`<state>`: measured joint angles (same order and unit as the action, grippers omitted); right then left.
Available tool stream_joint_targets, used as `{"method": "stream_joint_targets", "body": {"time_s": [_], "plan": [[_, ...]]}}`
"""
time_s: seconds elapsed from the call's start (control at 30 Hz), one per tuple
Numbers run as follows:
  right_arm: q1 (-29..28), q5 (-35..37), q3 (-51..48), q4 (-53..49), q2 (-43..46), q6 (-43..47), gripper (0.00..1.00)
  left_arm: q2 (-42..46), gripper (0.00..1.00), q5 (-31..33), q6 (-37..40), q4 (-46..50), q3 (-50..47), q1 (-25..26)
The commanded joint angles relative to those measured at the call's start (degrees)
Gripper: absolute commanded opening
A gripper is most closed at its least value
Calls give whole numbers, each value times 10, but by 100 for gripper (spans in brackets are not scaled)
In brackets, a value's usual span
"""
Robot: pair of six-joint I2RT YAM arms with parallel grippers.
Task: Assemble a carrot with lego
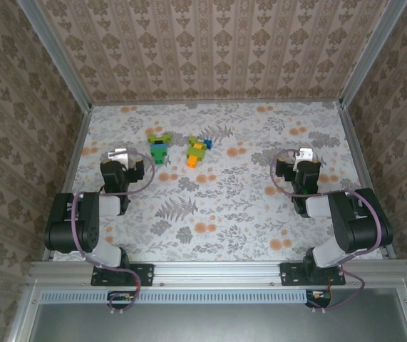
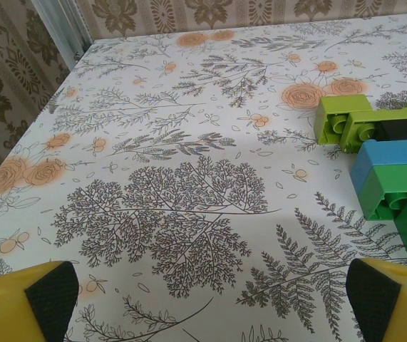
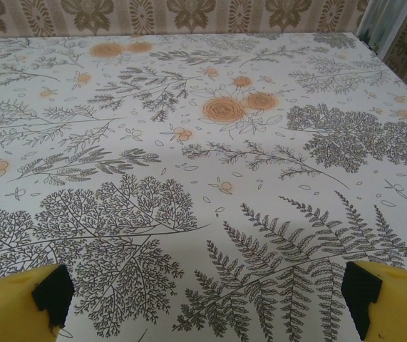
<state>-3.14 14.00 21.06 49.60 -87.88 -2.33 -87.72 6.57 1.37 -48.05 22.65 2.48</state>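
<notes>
The carrot lies flat on the table: lime-green bricks, with the orange end toward the arms and a blue bit on its far right side. A second cluster of lego, lime, dark green and blue, sits just left of the carrot, not touching it. The left gripper is well left of the carrot, jaws spread wide and holding nothing. The right gripper is well right of the carrot, jaws likewise released, with bare tablecloth between them.

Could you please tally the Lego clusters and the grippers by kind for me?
Lego clusters: 2 (the carrot, orange at one end; the green-and-blue cluster)
Grippers: 2 (left gripper, right gripper, both open)
Total: 4
</notes>
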Motion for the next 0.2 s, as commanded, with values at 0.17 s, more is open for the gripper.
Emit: {"method": "stream_joint_targets", "body": {"time_s": [0.17], "plan": [[3,-14,12,17,1,-8,100,-2,100,-19,18,-15,2,-1]]}}
